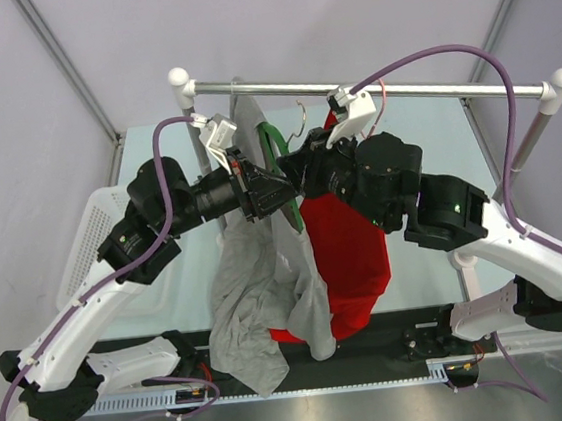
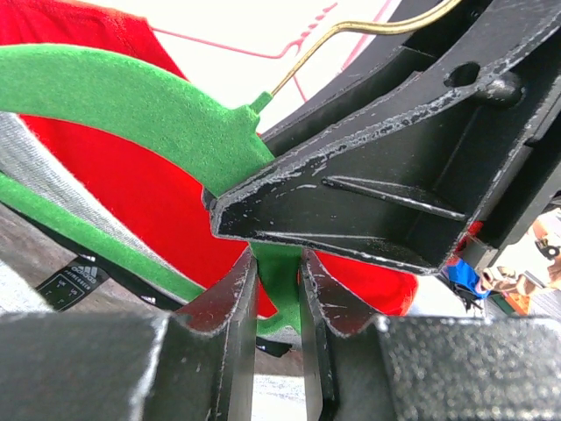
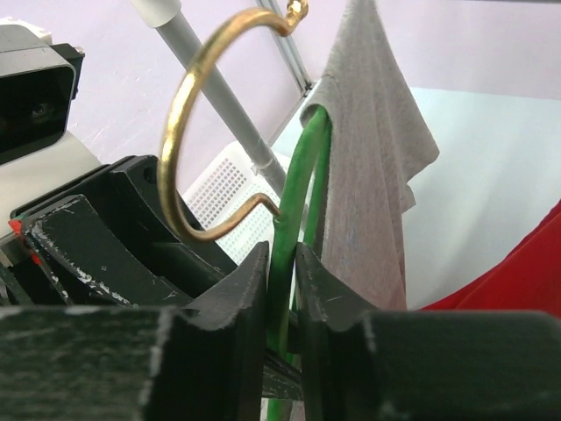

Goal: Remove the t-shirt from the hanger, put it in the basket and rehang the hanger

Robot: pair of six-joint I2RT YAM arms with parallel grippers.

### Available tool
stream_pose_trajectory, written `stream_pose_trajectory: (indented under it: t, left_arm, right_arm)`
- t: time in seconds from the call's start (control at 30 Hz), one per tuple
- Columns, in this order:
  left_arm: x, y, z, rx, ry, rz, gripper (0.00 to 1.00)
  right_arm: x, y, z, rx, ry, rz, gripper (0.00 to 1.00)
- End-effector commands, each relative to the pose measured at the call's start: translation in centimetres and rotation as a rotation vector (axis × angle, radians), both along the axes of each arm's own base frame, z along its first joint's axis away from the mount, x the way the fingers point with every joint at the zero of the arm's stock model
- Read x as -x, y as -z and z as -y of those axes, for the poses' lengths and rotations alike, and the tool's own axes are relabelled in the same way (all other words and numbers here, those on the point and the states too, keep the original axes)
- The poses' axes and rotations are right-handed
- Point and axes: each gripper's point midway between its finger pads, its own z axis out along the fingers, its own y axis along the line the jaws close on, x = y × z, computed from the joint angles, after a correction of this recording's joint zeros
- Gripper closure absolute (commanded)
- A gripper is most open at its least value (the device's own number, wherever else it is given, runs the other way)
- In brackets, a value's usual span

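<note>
A grey t-shirt [image 1: 259, 283] hangs bunched down from a green hanger [image 1: 271, 136], mostly slid off to the left and front. My left gripper [image 1: 281, 188] is shut on the hanger's green shoulder near the neck. My right gripper [image 1: 302, 166] is shut on the hanger's green neck [image 3: 298, 175], just under its gold hook [image 3: 188, 114]. No rail shows inside the hook. The two grippers are almost touching. In the right wrist view the grey shirt [image 3: 368, 175] drapes over the hanger's far shoulder. In the left wrist view grey cloth [image 2: 35, 167] lies between the green arms.
A red t-shirt [image 1: 346, 254] hangs on a pink wire hanger from the metal rail [image 1: 429, 86], right behind the grey one. A white perforated basket [image 1: 88, 241] stands at the left. The rail's posts rise at both ends.
</note>
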Motion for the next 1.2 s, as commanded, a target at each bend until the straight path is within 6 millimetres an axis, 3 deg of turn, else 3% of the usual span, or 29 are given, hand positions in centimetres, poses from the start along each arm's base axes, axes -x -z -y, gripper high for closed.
stream_pose_trajectory:
  t: [0.0, 0.07, 0.2, 0.33, 0.43, 0.57, 0.67, 0.77, 0.9, 0.93, 1.1, 1.17]
  left_arm:
    - [1.2, -4.3, -0.3, 0.091, 0.041, 0.132, 1.00]
    - [1.2, -4.4, -0.3, 0.091, 0.044, 0.136, 1.00]
    - [1.4, -4.3, -0.4, 0.078, 0.051, 0.134, 1.00]
    - [1.8, -4.3, -0.8, 0.080, 0.051, 0.146, 0.93]
    - [2.1, -4.1, -1.1, 0.072, 0.056, 0.147, 0.76]
    - [3.0, -3.6, -2.0, 0.066, 0.063, 0.159, 0.41]
    - [3.9, -3.0, -2.8, 0.059, 0.073, 0.170, 0.24]
    - [5.5, -2.4, -3.5, 0.055, 0.119, 0.179, 0.22]
    - [8.2, -0.1, -3.9, 0.046, 0.243, 0.177, 0.24]
    - [8.7, 0.6, -4.0, 0.044, 0.262, 0.168, 0.20]
    - [9.6, 7.1, -3.6, -0.054, 0.275, 0.086, 0.18]
    - [10.4, 8.0, -3.4, -0.059, 0.284, 0.100, 0.18]
  right_arm:
    - [0.1, -2.2, 0.3, -0.094, 0.021, 0.022, 0.81]
    - [0.2, -2.2, 0.3, -0.098, 0.021, 0.024, 0.84]
    - [0.0, -2.6, 0.6, -0.107, 0.041, 0.030, 1.00]
    - [0.1, -2.7, 0.7, -0.113, 0.061, 0.033, 1.00]
    - [0.0, -2.8, 1.0, -0.105, 0.097, 0.039, 1.00]
    - [0.0, -3.2, 1.3, -0.103, 0.136, 0.049, 1.00]
    - [0.0, -3.2, 1.2, -0.102, 0.145, 0.051, 1.00]
    - [-0.1, -3.3, 1.3, -0.106, 0.160, 0.049, 1.00]
    - [-0.2, -3.4, 1.8, -0.117, 0.187, 0.044, 1.00]
    - [-0.3, -3.4, 1.9, -0.129, 0.197, 0.037, 1.00]
    - [-0.1, -3.9, 3.1, -0.172, 0.219, 0.023, 1.00]
    - [-0.1, -3.8, 3.2, -0.178, 0.219, 0.022, 1.00]
